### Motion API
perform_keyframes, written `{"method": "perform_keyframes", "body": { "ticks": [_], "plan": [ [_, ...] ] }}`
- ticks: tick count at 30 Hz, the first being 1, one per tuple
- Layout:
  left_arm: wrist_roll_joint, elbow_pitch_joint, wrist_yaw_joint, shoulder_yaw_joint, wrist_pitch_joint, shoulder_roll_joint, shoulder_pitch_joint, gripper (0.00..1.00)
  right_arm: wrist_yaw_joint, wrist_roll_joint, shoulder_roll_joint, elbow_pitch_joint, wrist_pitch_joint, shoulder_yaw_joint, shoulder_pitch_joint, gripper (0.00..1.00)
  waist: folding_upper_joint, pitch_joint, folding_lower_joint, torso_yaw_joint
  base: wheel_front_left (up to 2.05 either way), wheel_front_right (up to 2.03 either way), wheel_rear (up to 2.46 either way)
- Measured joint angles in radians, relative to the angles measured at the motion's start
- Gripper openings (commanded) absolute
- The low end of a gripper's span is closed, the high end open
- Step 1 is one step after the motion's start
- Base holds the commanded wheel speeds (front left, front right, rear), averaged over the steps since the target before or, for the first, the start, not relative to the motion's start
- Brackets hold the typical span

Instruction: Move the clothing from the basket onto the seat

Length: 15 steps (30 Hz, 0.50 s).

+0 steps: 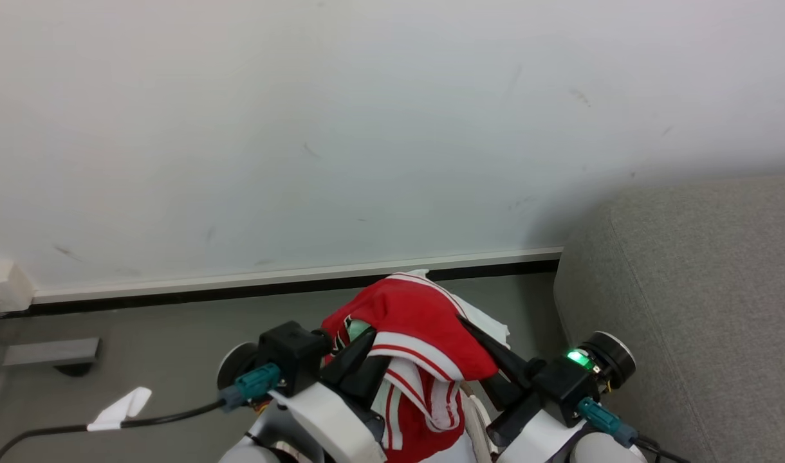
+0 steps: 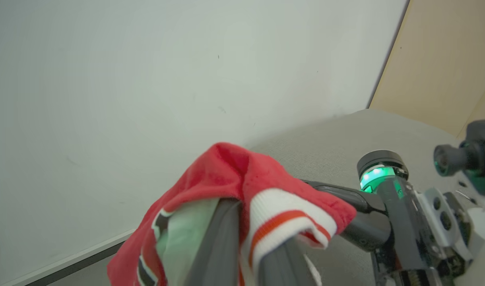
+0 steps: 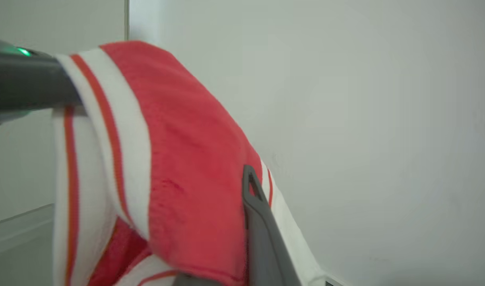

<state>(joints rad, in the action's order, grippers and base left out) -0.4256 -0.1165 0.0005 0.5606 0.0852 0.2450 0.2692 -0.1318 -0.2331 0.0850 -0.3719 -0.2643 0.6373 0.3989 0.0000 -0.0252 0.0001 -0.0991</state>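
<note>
- The clothing (image 1: 418,315) hung bunched at the lower centre of the head view, draped over both sets of fingers.
- The left gripper (image 1: 357,354) was clamped on the red fabric near its striped trim.
- The right gripper (image 1: 479,337) was closed on the opposite fold, probably to share the load and stop it trailing.
- The seat (image 1: 688,289) lay at the right of the frame, near the clothing, so a swing rightward seemed due.

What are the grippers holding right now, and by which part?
Both hold the red garment. The left gripper is shut on it beside the white striped trim; the right gripper is shut on the red fabric at the opposite side.
</note>
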Motion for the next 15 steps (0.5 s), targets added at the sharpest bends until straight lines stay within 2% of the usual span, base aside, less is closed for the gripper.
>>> {"method": "perform_keyframes", "body": {
  "ticks": [1, 7, 15],
  "plan": [
    [0.000, 0.005, 0.000, -0.001, -0.001, 0.000, -0.001, 1.00, 0.000, -0.011, -0.002, 0.001, 0.000, -0.007, -0.004, 0.00, 0.0000, 0.001, 0.0000, -0.002, 0.00, 0.00, 0.00],
    [0.009, 0.030, 0.009, -0.002, -0.035, 0.006, -0.002, 1.00, 0.000, -0.051, -0.009, 0.016, 0.000, -0.069, -0.010, 0.00, 0.0000, 0.008, 0.0000, -0.027, 0.00, 0.00, 0.00],
    [0.022, 0.055, 0.000, 0.028, -0.068, -0.003, -0.008, 1.00, 0.000, -0.051, 0.008, 0.050, 0.000, -0.179, -0.010, 0.00, 0.0000, 0.021, 0.0000, -0.099, 0.00, 0.00, 0.00]
  ]
}}
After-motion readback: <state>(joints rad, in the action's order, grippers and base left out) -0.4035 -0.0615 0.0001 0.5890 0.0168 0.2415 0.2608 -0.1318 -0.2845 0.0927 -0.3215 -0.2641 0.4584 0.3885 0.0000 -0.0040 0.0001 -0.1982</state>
